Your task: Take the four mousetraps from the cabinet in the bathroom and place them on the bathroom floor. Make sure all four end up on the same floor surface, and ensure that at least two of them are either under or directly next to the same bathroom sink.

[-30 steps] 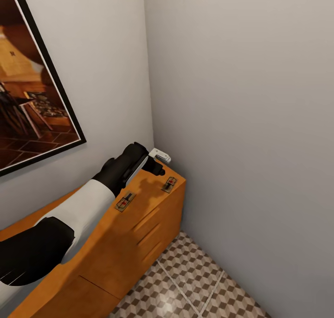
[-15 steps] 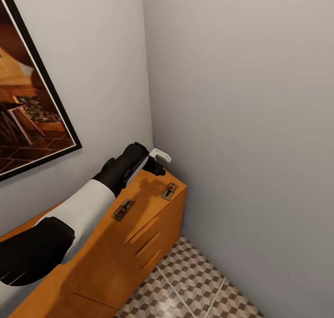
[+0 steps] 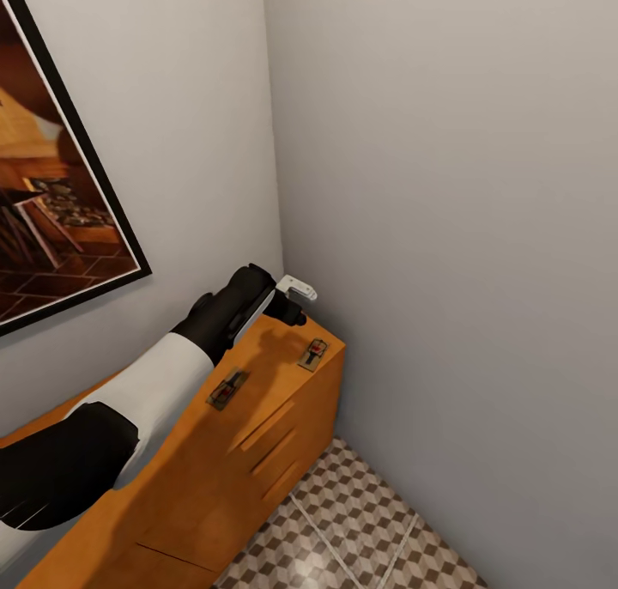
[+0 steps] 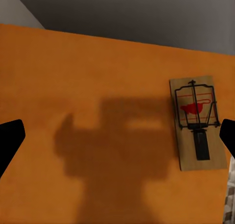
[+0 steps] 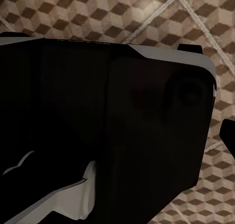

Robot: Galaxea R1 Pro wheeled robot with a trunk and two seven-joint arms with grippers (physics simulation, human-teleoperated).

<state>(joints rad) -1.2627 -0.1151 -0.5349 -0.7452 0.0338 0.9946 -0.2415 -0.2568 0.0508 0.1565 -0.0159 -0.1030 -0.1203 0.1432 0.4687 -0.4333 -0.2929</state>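
Plainly, with the left claw (image 4: 117, 136) spread wide and empty above the cabinet (image 3: 257, 434) top, and one mousetrap (image 4: 197, 122) lying flat near one fingertip, well off-centre, the claw should probably centre over it before descending to pinch its long edges.

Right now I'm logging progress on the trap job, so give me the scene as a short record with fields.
place: room corner, cabinet against the left wall
mousetraps in view: two, both on the cabinet top
near trap: beside the left forearm
far trap: by the cabinet's end, at the front edge
left gripper: open, above the cabinet top, far trap between its fingertips' line
bathroom floor: no trap seen on it
right gripper: cannot tell its state
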